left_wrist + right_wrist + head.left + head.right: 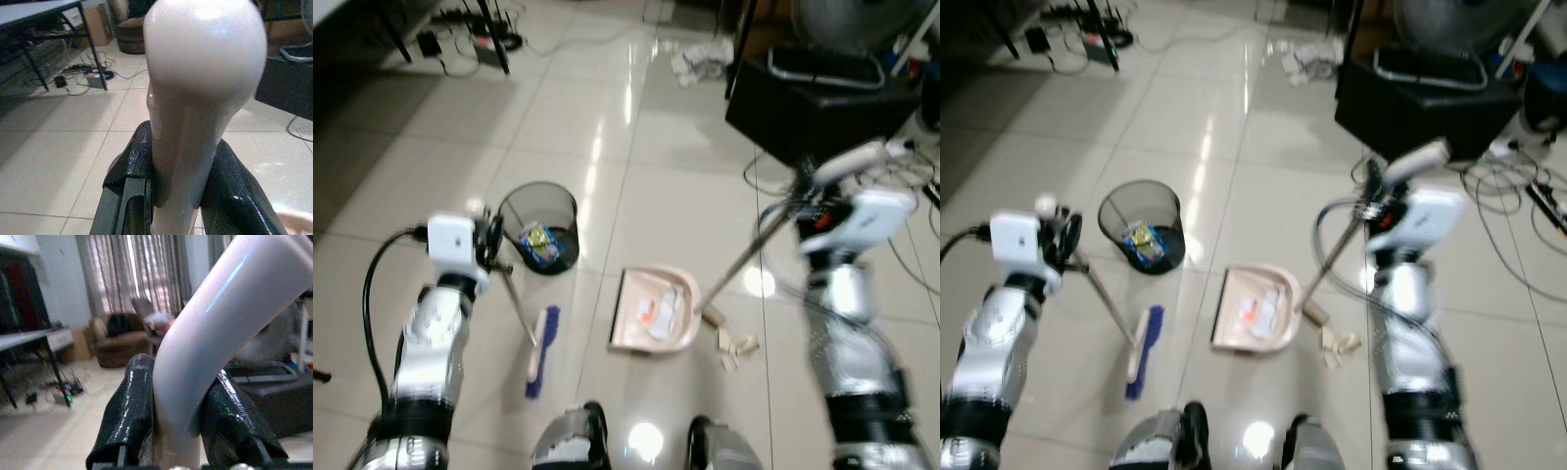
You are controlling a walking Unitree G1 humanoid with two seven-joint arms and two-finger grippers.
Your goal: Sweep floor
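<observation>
On the left, the left gripper [178, 181] is clamped around the pale handle top of the broom [539, 351], whose blue-bristled head rests on the floor near the robot's feet, just near of the black mesh bin [540, 227] that holds some wrappers. To its right lies the pink dustpan [654, 310], already carrying scraps, and its long handle rises to the right gripper [178, 421], which is closed on the curved grip. A few pale bits of debris [736, 349] sit on the floor just right of the pan, beyond its near corner. The risk I see: the broom head is on the far side of the pan from those bits, so a careless stroke could knock the pan and spill what it holds, or scatter the pieces. The glossy cream floor tiles [440, 127] look slick, and loose cables [911, 196] trail at far right beside a black box [822, 103].
</observation>
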